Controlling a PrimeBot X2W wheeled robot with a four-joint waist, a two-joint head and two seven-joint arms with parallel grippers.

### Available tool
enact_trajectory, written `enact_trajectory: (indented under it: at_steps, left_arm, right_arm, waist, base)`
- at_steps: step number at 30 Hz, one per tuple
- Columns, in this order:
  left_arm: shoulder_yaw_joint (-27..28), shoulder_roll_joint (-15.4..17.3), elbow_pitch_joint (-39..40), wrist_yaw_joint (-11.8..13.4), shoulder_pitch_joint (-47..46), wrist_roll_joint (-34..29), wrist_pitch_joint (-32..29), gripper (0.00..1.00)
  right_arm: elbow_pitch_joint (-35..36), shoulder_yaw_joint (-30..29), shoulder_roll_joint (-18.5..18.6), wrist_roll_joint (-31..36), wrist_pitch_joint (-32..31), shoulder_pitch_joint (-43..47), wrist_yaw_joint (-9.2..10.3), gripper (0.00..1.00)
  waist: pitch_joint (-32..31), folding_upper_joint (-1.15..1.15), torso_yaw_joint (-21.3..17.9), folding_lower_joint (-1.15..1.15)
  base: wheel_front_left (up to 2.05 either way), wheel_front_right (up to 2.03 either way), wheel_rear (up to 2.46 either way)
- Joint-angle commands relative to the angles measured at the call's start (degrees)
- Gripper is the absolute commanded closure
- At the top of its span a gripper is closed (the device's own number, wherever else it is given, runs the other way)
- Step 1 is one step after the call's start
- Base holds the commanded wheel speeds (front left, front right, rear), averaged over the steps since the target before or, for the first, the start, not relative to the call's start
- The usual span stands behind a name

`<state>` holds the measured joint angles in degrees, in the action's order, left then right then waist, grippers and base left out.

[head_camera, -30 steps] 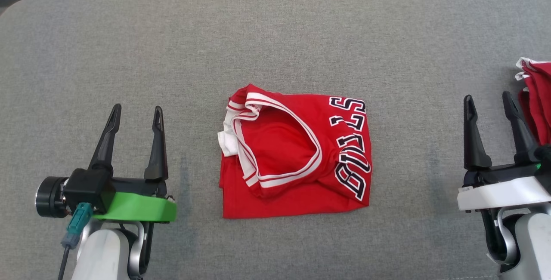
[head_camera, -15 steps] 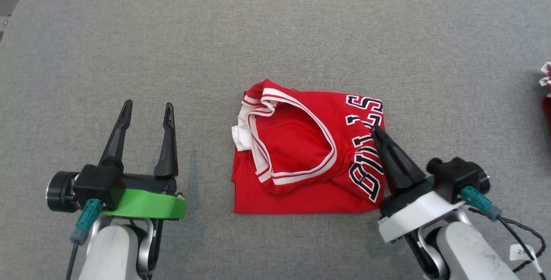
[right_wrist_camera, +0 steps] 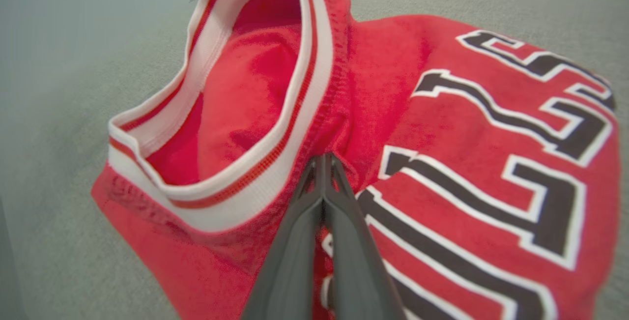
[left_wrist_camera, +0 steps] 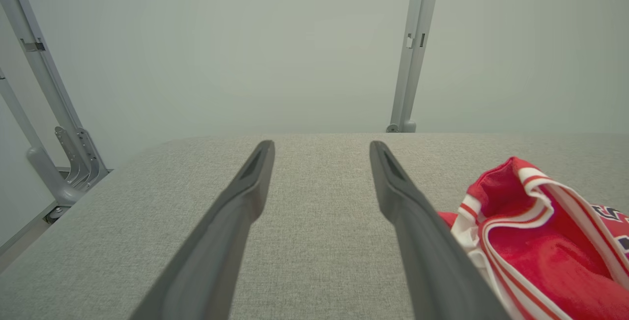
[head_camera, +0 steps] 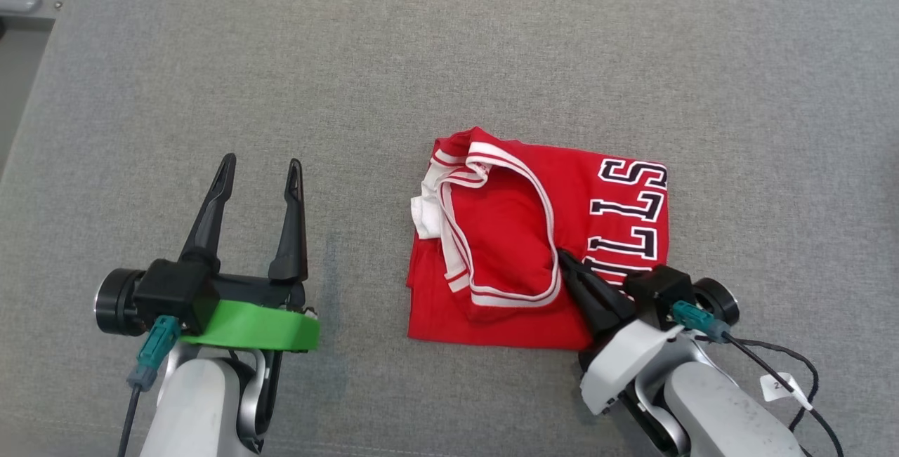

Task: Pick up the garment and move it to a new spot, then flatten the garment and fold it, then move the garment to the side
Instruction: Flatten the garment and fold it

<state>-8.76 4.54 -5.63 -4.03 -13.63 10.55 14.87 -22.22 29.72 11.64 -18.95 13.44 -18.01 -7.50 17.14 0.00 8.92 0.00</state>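
Tally: one red garment [head_camera: 506, 246]. One grey bench [head_camera: 421, 57]. Two grippers, left gripper [head_camera: 261, 166] and right gripper [head_camera: 560, 254]; two dark fingers [head_camera: 211, 215] each, four total. Two teal plugs [head_camera: 151, 355], one per wrist.

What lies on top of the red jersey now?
The right pincer, shut, rests its tips on the jersey beside the white-trimmed collar. Whether cloth is pinched between them is hidden.

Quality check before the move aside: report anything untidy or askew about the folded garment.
The folded red basketball jersey with black lettering lies fairly square on the grey fabric surface, but its white-striped trim bunches up at the far left corner, and a white flap pokes out past the left edge. No damage visible.
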Motion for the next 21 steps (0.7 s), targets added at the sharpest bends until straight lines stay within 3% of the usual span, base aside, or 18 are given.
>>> enact_trajectory:
  at_steps: [1,15,21]
  left_arm:
    - [0.19,-0.12,0.07,-0.14,-0.35,0.23,0.25,0.0]
    - [0.35,-0.91,-0.24,-0.58,-0.51,-0.25,0.25,0.0]
    - [0.85,-0.97,-0.6,-0.6,0.18,-0.65,0.25,0.0]
  right_arm:
    - [-0.73,1.54,-0.36,-0.73,0.48,-1.4,0.03,1.0]
    - [-4.88,10.32,-4.6,-5.73,1.78,-9.3,0.02,1.0]
    - [-1.25,7.97,-4.13,-5.63,1.83,-9.49,0.02,1.0]
  waist:
    - [0.27,0.0,0.29,0.0]
    - [0.97,0.0,1.53,0.0]
    - [0.67,0.0,0.66,0.0]
  base:
    - [0.0,0.0,0.0]
    - [0.0,0.0,0.0]
    - [0.0,0.0,0.0]
